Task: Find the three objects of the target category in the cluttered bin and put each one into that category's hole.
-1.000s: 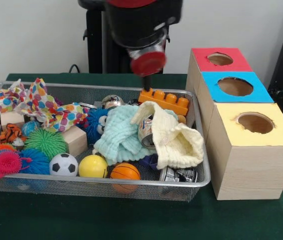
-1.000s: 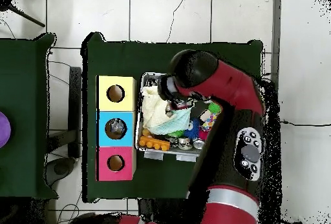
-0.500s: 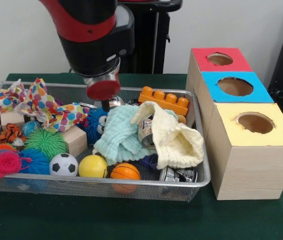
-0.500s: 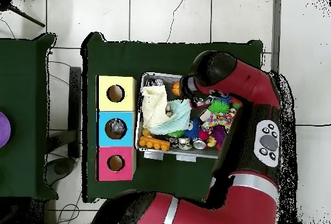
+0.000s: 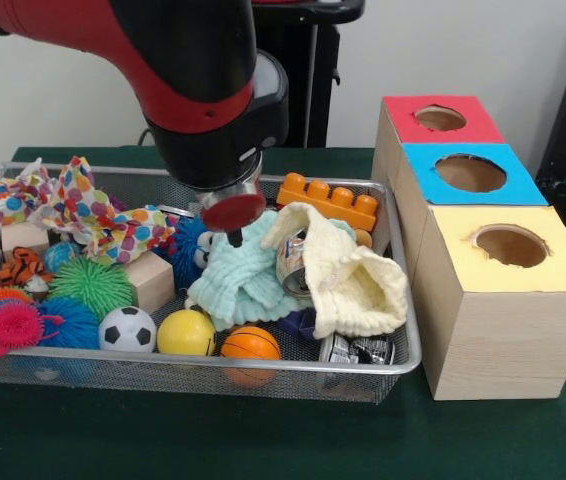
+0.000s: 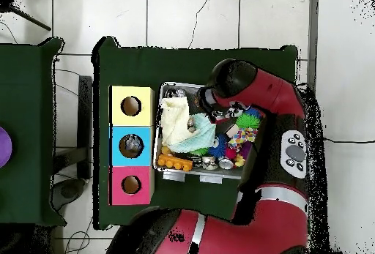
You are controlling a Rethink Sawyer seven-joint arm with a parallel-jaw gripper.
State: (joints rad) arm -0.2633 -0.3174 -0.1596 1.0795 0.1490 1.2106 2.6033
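Now the gripper (image 5: 235, 238) hangs just above the mint-green knitted cloth (image 5: 243, 268) (fingers' state unclear) — inside the wire-mesh bin (image 5: 383, 300)

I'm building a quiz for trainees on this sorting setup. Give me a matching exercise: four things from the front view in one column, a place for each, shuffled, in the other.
Things:
1. orange block
2. soccer ball
3. red-topped box
4. yellow-topped box

Places:
A. nearest the camera in the row of boxes
B. at the bin's front edge, beside the yellow ball
C. at the bin's far edge, behind the cream cloth
D. farthest from the camera in the row of boxes

Pairs: 1-C, 2-B, 3-D, 4-A
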